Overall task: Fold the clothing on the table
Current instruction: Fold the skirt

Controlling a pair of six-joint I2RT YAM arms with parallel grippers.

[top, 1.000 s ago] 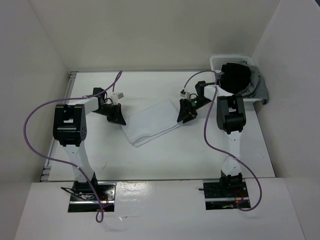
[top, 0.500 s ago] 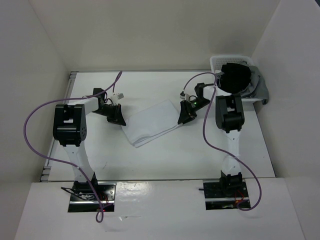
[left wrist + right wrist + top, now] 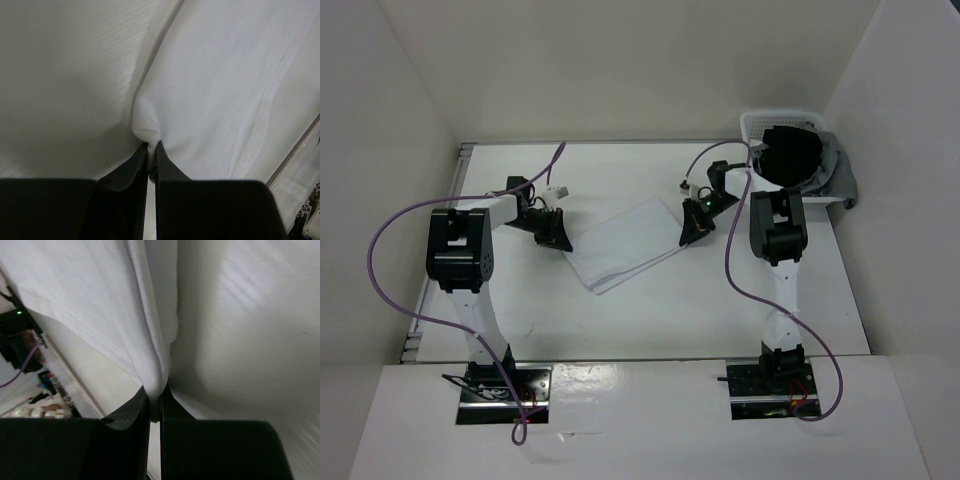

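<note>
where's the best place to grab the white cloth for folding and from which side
Take the white cloth at its two outer ends, coming in low from the left and the right. It lies thin and flat on the table, so only an edge can be pinched. The left pincer and right pincer are each shut on a small bunched tuck there.

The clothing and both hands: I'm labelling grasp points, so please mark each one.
clothing [image 3: 620, 245], top external view, middle of the white fabric.
left hand [image 3: 151, 148], left wrist view, midway between fingertips pinching the fabric.
right hand [image 3: 155, 395], right wrist view, midway between fingertips pinching a fold.
</note>
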